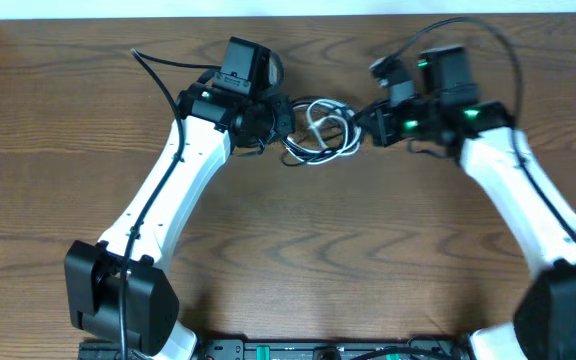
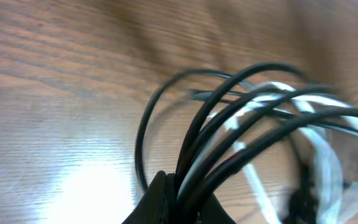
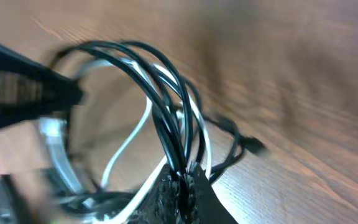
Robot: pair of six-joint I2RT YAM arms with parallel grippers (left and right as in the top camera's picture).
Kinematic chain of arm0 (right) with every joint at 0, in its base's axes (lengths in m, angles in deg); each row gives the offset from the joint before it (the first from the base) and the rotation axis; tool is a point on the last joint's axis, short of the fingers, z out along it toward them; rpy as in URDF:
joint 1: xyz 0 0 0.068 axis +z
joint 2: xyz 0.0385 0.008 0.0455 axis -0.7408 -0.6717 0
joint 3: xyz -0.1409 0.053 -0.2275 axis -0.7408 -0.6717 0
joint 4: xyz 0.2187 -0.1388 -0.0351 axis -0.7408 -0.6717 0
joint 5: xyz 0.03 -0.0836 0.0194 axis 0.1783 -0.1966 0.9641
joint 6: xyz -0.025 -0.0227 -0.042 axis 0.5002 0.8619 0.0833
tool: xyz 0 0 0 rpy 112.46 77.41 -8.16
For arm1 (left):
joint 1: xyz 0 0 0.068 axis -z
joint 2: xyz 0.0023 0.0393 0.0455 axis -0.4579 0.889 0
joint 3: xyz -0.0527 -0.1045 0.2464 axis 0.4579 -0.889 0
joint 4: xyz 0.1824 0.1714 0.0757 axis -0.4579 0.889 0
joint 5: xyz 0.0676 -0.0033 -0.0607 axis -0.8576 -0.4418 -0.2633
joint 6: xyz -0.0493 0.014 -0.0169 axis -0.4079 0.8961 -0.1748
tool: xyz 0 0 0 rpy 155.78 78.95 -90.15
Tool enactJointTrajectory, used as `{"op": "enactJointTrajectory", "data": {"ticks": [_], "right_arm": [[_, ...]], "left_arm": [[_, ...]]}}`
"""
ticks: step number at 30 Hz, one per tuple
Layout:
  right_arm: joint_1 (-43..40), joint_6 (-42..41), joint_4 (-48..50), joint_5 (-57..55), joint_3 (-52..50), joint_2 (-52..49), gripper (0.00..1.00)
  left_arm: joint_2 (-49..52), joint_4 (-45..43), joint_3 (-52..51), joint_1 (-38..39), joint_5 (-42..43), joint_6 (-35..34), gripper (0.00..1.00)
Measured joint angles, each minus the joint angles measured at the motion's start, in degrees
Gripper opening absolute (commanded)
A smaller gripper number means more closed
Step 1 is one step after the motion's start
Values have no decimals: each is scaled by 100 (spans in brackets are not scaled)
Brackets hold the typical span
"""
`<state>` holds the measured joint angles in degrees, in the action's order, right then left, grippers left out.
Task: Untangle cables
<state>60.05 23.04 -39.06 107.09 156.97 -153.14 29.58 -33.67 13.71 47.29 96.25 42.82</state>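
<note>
- While both of my pincers are clamped on the same knot, the cables [image 1: 318, 130] sit as one small looped bundle toward twelve o'clock from the middle of the counter [image 1: 308, 270], stretched between my two arms.
- My left pincer [image 2: 174, 202] is closed tight on several black strands at the nine o'clock edge of the bundle. In the left wrist view they fan up and away from its tips.
- My right pincer [image 3: 185, 196] is closed as well, pinching black strands at the three o'clock edge.
- The step in hand, as I judge it, is drawing the loops apart. To do it well I should pull slow and level, nine o'clock against three o'clock, and watch whether the loops slide free or cinch down.
- Because each grip holds a bunch rather than one cord, a hard pull would likely tighten the knot. I would sooner let go and regrip a single strand, or follow the black plug end [image 3: 253, 147] lying loose at three o'clock of my right grip.
- Pose: both forearms reach from six o'clock toward twelve and bend inward. The wrists face each other across the bundle, tips near but apart.
- The bundle is lifted off the counter.
</note>
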Motion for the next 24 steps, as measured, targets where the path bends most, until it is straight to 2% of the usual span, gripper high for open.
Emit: {"op": "enactJointTrajectory", "data": {"ticks": [5, 9, 13, 16, 19, 20, 21, 22, 24], "right_arm": [[-758, -63, -516, 551, 50, 369, 1], [-1351, -92, -966, 514, 50, 345, 1], [-1781, -328, -1375, -343, 50, 262, 1], [-1834, -531, -1554, -1167, 50, 61, 1], [-1818, -553, -1539, -1438, 50, -208, 1], [-1808, -507, -1497, -1403, 50, -297, 3], [-1790, -450, -1447, -1322, 50, -367, 8], [-1757, -376, -1390, -1211, 50, -433, 16], [-1635, -175, -1244, -916, 50, -501, 38]], "left_arm": [[0, 2, 2, 11, -160, 13, 8], [0, 42, 0, 9, -234, 44, 7], [0, 103, 0, -26, -363, 61, 7], [0, 138, 0, -68, -428, 63, 8], [0, 144, 0, -109, -485, 63, 7], [0, 142, 0, -118, -481, 74, 8], [0, 138, 0, -118, -459, 116, 7], [0, 129, 0, -118, -411, 184, 7], [0, 85, 0, -118, -197, 374, 7]]}}
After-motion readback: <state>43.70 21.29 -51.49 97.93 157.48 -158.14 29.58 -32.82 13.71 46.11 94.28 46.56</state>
